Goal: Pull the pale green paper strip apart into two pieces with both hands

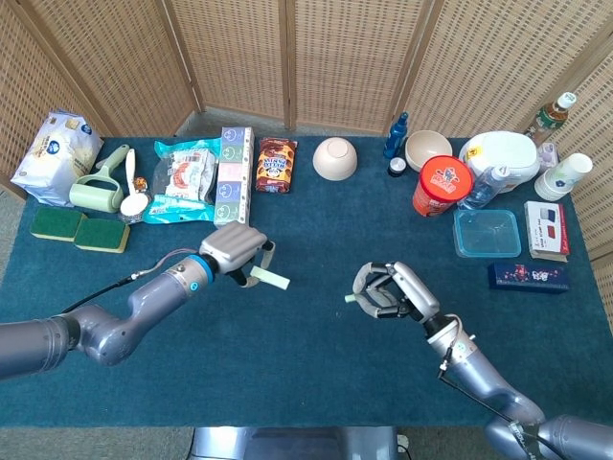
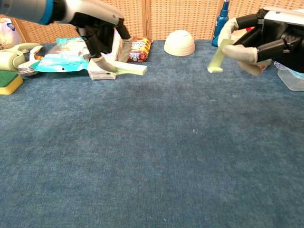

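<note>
- Wicker screens along the back, and a bench (image 1: 306, 383) with a dark teal cloth on it. I'll use the upturned cream bowl (image 1: 334, 157) at the back middle as the landmark.
- The strip is in two pieces, one per hand, and the pieces are well apart.
- Left hand (image 1: 233, 254) sits forward and left of the bowl, fingers curled down around one end of the left piece (image 1: 271, 280). The free end sticks out towards the middle. In the chest view that piece (image 2: 127, 70) hangs roughly level, above the cloth.
- Right hand (image 1: 391, 291) is forward and a bit right of the bowl, fingers closed in on the right piece (image 1: 353, 298). From the head view you only get a small end poking out on the left.
- The chest view shows it better: the right piece (image 2: 217, 58) is pinched at the top and hangs down at a slant from the right hand (image 2: 254, 42).
- Left of the bowl: a brown snack box (image 1: 276, 164), then a tall pastel carton (image 1: 233, 176), then a teal bag (image 1: 182, 179).
- Further left again: a lint roller (image 1: 99, 188), two green and yellow sponges (image 1: 79, 228) and a white bag (image 1: 57, 153).
- Right of the bowl: a blue bottle (image 1: 396, 135), another bowl (image 1: 427, 149), a red tub (image 1: 442, 185) and a clear container with a blue lid (image 1: 488, 233).
</note>
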You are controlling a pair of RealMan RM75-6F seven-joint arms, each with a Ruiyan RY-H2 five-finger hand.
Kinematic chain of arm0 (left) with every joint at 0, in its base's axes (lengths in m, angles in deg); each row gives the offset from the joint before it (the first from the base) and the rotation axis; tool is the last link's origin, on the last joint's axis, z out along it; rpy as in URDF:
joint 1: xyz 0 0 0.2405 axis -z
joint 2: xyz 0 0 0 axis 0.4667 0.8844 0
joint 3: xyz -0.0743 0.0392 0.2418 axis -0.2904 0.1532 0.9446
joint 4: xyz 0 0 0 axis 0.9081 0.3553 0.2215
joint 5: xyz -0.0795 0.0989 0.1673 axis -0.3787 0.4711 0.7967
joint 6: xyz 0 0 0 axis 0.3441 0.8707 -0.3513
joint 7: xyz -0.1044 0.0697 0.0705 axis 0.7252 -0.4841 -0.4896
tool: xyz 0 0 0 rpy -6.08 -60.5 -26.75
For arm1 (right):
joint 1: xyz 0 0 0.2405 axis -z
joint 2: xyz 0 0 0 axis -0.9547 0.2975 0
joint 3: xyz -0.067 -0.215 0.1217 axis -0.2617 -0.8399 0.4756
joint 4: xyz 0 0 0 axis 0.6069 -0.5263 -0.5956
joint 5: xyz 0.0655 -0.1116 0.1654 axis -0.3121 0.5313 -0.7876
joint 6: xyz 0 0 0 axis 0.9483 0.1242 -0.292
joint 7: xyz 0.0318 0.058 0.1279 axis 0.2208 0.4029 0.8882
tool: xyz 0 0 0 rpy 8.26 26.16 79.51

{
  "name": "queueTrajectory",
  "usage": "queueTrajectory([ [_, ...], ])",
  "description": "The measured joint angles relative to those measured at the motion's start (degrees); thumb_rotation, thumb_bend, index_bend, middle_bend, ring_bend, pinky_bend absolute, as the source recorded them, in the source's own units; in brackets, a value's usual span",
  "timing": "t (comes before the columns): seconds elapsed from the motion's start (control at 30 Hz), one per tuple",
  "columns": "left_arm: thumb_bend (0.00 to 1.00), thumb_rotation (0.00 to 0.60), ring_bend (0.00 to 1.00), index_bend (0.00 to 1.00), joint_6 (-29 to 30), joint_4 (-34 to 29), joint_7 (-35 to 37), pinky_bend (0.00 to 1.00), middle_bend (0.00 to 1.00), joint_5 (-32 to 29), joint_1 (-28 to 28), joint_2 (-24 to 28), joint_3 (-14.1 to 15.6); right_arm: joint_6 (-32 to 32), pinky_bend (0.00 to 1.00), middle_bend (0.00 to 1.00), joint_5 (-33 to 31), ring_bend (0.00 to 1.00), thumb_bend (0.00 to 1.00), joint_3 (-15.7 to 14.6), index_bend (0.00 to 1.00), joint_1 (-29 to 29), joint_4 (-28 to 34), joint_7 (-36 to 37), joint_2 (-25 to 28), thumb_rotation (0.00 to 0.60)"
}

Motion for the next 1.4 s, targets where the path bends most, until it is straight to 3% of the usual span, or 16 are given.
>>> queueTrajectory([
  [0.17, 0.45, 0.600, 1.00, 0.79, 3.9, -0.9, 0.0, 1.00, 1.00, 2.9, -4.2, 0.7, 1.1, 1.3, 0.52, 0.72, -0.4, 0.69, 0.46, -0.7, 0.34, 0.2, -0.8, -2.1, 1.0, 0.600],
  [0.23, 0.45, 0.600, 1.00, 0.79, 4.9, -1.1, 0.1, 1.00, 1.00, 4.0, -5.6, 0.9, 1.6, 2.0, 0.42, 0.61, -0.6, 0.59, 0.46, -1.0, 0.18, 0.2, -1.2, -3.0, 1.2, 0.600],
  [0.33, 0.45, 0.600, 1.00, 0.79, 6.0, -1.3, 0.4, 1.00, 1.00, 5.5, -7.7, 1.0, 2.1, 3.2, 0.30, 0.44, -0.7, 0.44, 0.46, -1.5, 0.04, 0.1, -1.8, -4.3, 1.5, 0.600],
  [0.4, 0.45, 0.600, 1.00, 0.78, 6.5, -1.4, 0.7, 1.00, 1.00, 6.4, -8.9, 1.0, 2.2, 4.0, 0.23, 0.36, -0.8, 0.31, 0.46, -1.8, 0.00, 0.0, -2.2, -5.3, 1.5, 0.600],
  [0.5, 0.45, 0.600, 1.00, 0.78, 7.0, -1.3, 0.9, 1.00, 1.00, 7.8, -10.2, 0.7, 2.2, 4.6, 0.16, 0.28, -1.3, 0.17, 0.46, -1.9, 0.00, -0.1, -2.5, -6.6, 1.6, 0.600],
  [0.6, 0.45, 0.600, 1.00, 0.78, 7.5, -0.9, 0.8, 1.00, 1.00, 9.0, -11.0, 0.2, 2.0, 5.0, 0.14, 0.22, -1.8, 0.11, 0.46, -1.9, 0.00, 0.1, -2.5, -7.3, 1.7, 0.600],
  [0.97, 0.41, 0.600, 0.99, 0.71, 8.6, 0.8, -1.9, 1.00, 1.00, 10.7, -12.4, -2.6, 0.5, 2.5, 0.14, 0.19, -2.7, 0.06, 0.46, -1.6, 0.00, 2.4, -1.6, -6.5, 3.5, 0.600],
  [1.17, 0.37, 0.600, 0.89, 0.59, 9.5, 1.7, -5.1, 1.00, 1.00, 10.3, -12.5, -4.5, 0.0, 1.5, 0.14, 0.19, -2.5, 0.06, 0.46, -1.3, 0.00, 3.2, -1.7, -4.9, 3.8, 0.600],
  [1.2, 0.35, 0.600, 0.86, 0.57, 9.8, 1.8, -5.7, 0.97, 0.98, 10.2, -12.6, -4.7, 0.0, 1.5, 0.14, 0.18, -2.5, 0.06, 0.46, -1.2, 0.00, 3.3, -1.7, -4.8, 3.8, 0.600],
  [1.33, 0.29, 0.600, 0.65, 0.49, 11.5, 2.2, -8.3, 0.71, 0.85, 9.6, -13.1, -5.3, 0.1, 1.0, 0.14, 0.17, -2.5, 0.05, 0.46, -1.0, 0.00, 3.6, -2.1, -4.1, 3.8, 0.600],
  [1.4, 0.27, 0.600, 0.57, 0.46, 12.1, 2.3, -9.9, 0.63, 0.80, 8.5, -13.4, -5.5, 0.3, 0.6, 0.14, 0.17, -2.5, 0.05, 0.46, -0.7, 0.00, 3.8, -2.3, -3.9, 3.8, 0.600],
])
